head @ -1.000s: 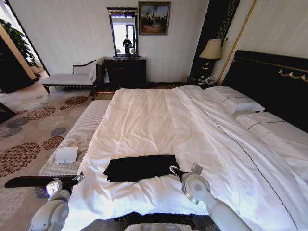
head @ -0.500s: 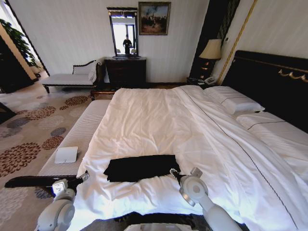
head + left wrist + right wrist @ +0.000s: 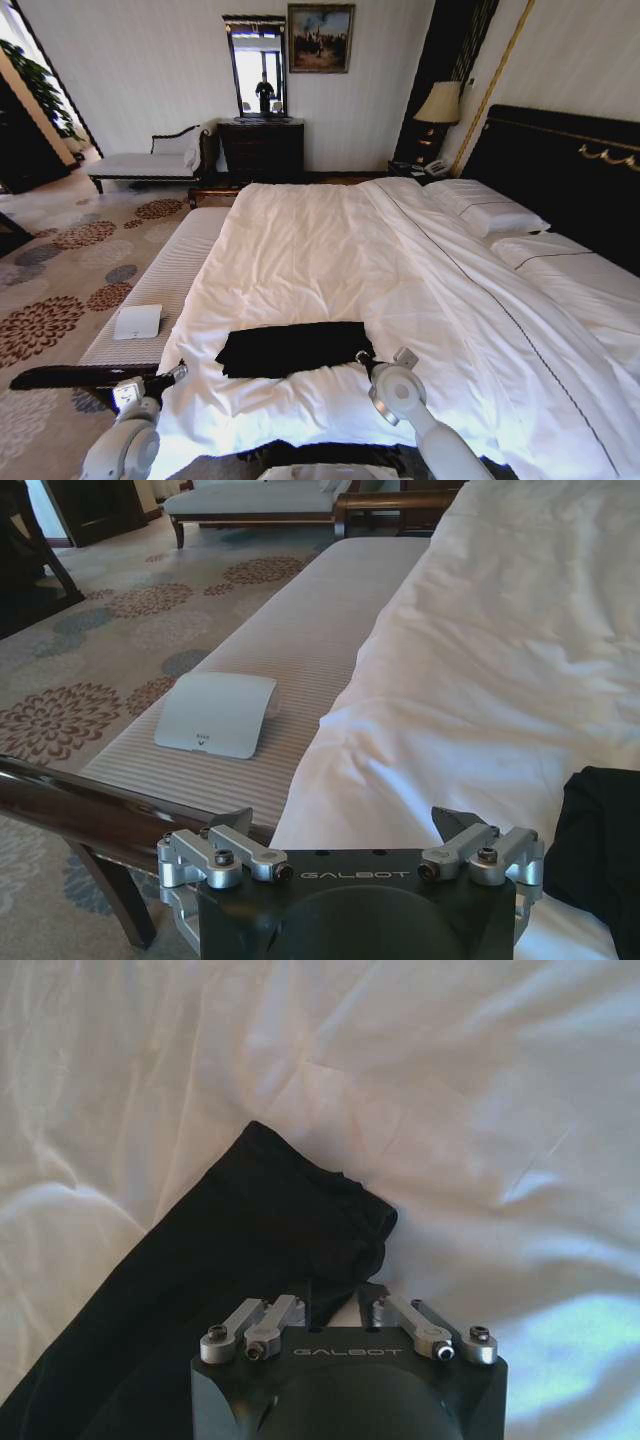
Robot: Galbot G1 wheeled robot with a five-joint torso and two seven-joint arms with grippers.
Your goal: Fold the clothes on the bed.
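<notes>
The clothes, one black T-shirt [image 3: 290, 348], lie folded into a long band across the near part of the bed [image 3: 330, 250]. My right gripper [image 3: 362, 357] is at the band's right end. In the right wrist view the T-shirt [image 3: 250, 1250] lies just ahead of the right gripper [image 3: 338, 1305], whose jaws are drawn together over the cloth's edge; whether any cloth is pinched is hidden. My left gripper [image 3: 172, 374] hangs off the bed's near left corner, apart from the shirt. In the left wrist view the left gripper [image 3: 345, 825] stands wide open, with the T-shirt [image 3: 600, 850] off to one side.
A pale striped bench [image 3: 165, 285] runs along the bed's left side with a white pad [image 3: 137, 321] on it, and its dark wooden arm [image 3: 85, 375] lies by my left gripper. Pillows [image 3: 485, 210] and the dark headboard [image 3: 570, 165] are at the right. Patterned carpet [image 3: 60, 270] lies to the left.
My left arm has shifted right, nearer the bed's corner. The right arm has drawn back slightly with its gripper still at the shirt's right end. The shirt has not moved.
</notes>
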